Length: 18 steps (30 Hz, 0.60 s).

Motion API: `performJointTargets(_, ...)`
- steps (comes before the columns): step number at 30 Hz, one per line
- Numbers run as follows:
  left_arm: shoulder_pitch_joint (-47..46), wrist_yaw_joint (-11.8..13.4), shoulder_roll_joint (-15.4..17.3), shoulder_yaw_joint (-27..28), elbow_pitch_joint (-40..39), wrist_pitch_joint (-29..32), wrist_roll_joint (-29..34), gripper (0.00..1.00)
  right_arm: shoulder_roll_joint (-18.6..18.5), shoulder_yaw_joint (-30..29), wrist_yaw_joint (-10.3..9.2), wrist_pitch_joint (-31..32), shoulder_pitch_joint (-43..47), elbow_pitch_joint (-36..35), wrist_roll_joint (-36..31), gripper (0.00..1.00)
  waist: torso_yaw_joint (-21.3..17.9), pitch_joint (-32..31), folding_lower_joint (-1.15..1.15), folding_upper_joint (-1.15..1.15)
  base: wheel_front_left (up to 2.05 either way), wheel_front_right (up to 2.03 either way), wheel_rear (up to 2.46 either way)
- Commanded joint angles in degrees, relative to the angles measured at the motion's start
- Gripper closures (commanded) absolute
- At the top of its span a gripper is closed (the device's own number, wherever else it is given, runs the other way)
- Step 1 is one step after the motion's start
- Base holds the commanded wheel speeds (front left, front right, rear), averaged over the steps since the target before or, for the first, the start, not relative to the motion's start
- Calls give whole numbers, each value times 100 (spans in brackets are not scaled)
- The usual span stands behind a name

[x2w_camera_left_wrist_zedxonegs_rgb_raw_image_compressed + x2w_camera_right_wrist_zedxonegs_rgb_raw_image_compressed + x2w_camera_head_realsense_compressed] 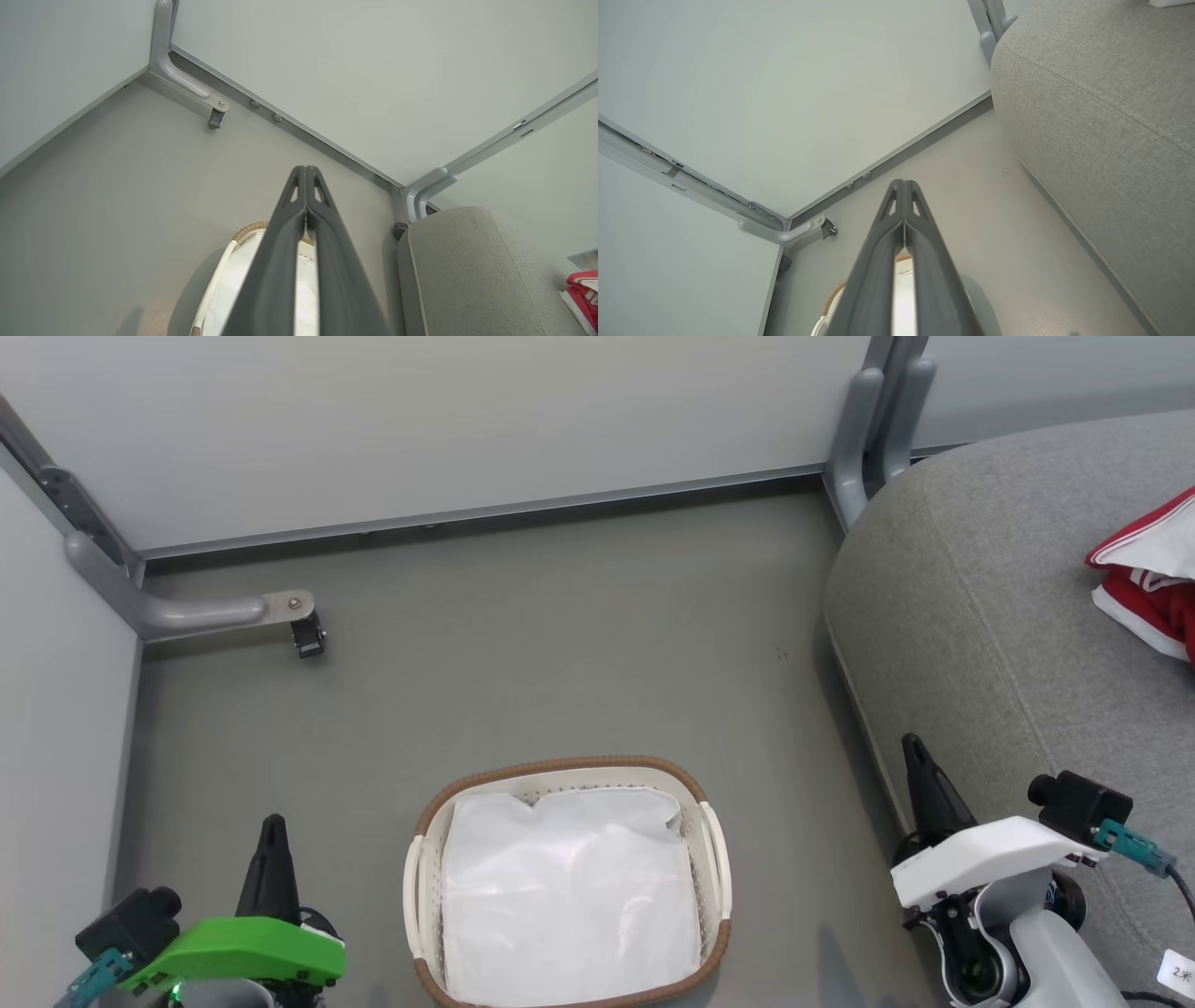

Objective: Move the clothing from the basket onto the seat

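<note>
Closest to the head camera, the left gripper point(273, 831), under its green cover, and the right gripper point(915, 751), under its white cover, are seen at the lower corners. Each has its fingers pressed together with nothing between them, and the meeting tips are confirmed in both wrist views. Between the grippers, on the grey floor point(523, 644), the basket point(560, 763) is set, and a white sheet point(569, 887) is seen lining it. The clothing point(1153, 579), red with white trim, is found lying on the seat point(980, 616) at the right edge, well apart from the basket. That red heap is also caught in the left wrist view, whereas the seat's stitched seam is shown close up in the right wrist view.
</note>
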Motion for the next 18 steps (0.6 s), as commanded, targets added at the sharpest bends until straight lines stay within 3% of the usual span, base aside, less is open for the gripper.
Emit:
performJointTargets(1, -125, -17, 26, 52, -88, 40, -206, 100, -47, -40, -2, 38, 13, -107, 207, 100, 4, -9, 0, 0, 0, 0, 0)
performJointTargets(18, -183, -27, 35, 154, -204, 398, -1523, 100, -77, -250, -3, 372, 152, -272, 1567, 100, 42, -125, 0, 0, 0, 0, 0)
